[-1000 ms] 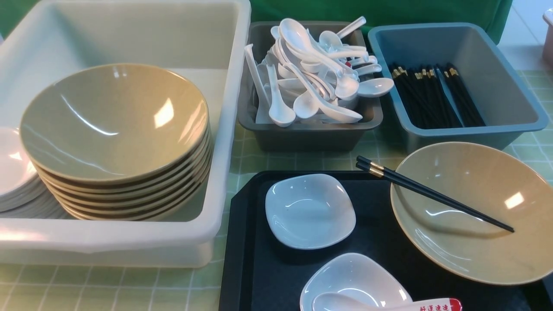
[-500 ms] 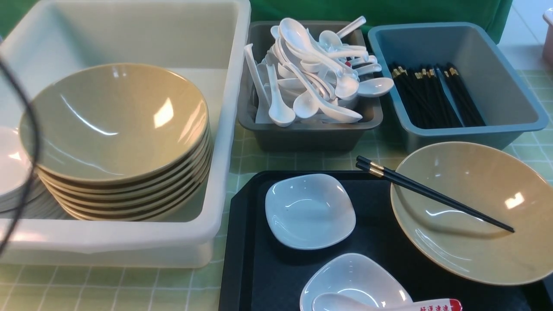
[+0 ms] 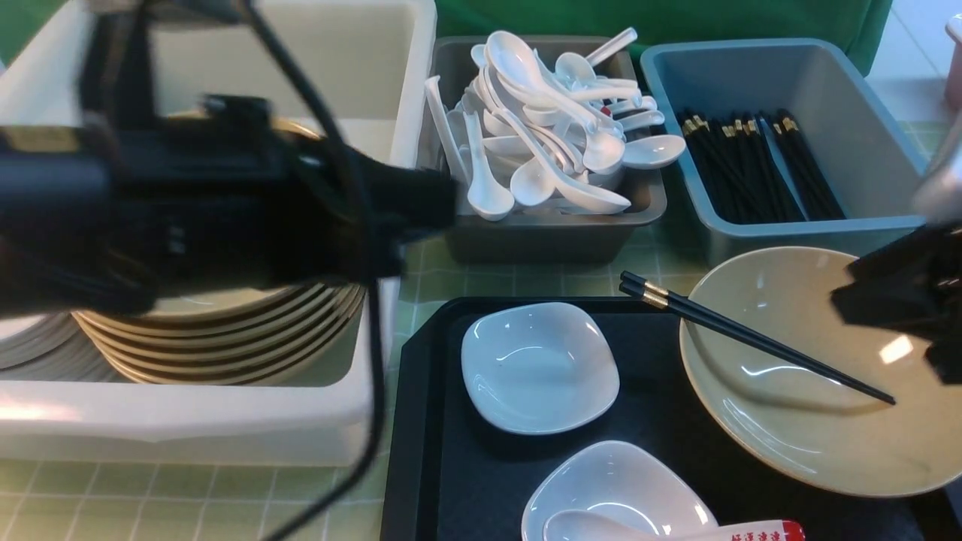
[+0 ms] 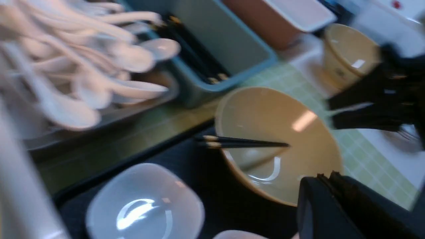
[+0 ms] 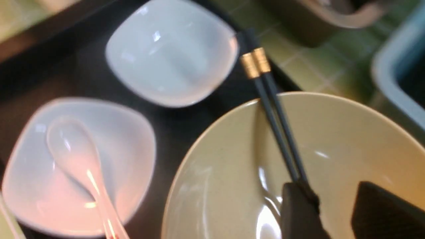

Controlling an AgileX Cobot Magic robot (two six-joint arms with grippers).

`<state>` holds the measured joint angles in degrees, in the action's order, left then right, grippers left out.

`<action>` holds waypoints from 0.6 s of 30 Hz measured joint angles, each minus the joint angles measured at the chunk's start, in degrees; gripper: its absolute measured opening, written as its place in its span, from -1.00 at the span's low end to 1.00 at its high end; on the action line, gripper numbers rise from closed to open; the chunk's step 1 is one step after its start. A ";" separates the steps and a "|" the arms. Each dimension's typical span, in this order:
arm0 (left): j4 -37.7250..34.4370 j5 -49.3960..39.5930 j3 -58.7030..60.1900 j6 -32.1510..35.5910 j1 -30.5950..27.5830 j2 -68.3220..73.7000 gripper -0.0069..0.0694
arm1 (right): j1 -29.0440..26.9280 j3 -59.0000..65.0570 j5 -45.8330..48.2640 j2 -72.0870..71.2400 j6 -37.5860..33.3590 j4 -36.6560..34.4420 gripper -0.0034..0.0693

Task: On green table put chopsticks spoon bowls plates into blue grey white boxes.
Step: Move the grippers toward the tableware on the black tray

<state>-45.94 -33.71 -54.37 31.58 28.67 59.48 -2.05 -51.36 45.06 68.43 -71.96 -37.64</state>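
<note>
A pair of black chopsticks (image 3: 751, 342) lies across the rim of a tan bowl (image 3: 819, 428) on the black tray. Above that bowl's inside hangs my right gripper (image 5: 329, 186), open, its fingers (image 5: 298, 212) well above the thin chopstick tips. Two white plates (image 3: 539, 368) (image 3: 616, 481) sit on the tray, and the nearer one holds the spoon (image 3: 751, 532) with the red handle end. My left gripper (image 4: 327, 177) is shut and empty, its blurred arm crossing in front of the white box (image 3: 188, 428) on the green table (image 3: 150, 503).
A stack of tan bowls (image 3: 225, 338) fills the white box. The grey box (image 3: 541, 240) is heaped with plain white spoons, and the blue box (image 3: 864, 150) holds several black chopsticks. The black tray (image 3: 451, 466) lies at the front.
The left arm has swung in from the left across the white box. The right gripper has come in from the right over the tan bowl. Dishes and chopsticks have not moved.
</note>
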 joint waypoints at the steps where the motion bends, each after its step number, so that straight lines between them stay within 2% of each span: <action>1: -2.06 -0.06 0.00 2.26 0.76 0.70 -0.82 | 1.81 -0.02 -0.43 2.06 -4.09 -0.06 -0.13; 5: -5.19 -0.13 0.05 5.38 1.07 1.80 -0.82 | 8.05 -0.07 -5.80 7.14 -10.14 3.00 0.08; 8: -5.46 -0.13 0.05 5.86 1.13 1.90 -0.82 | 10.30 -0.07 -11.03 11.16 -11.19 6.86 0.19; 15: -5.69 -0.71 0.05 6.28 1.13 1.90 -0.82 | 10.68 -0.07 -18.76 19.13 -11.87 8.29 0.22; 18: -5.69 -1.29 0.05 6.28 1.13 1.90 -0.82 | 10.68 -0.15 -20.07 21.24 -11.87 8.29 0.16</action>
<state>-51.63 -35.00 -54.32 37.86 29.80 61.38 8.63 -51.52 24.98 89.67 -83.83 -29.35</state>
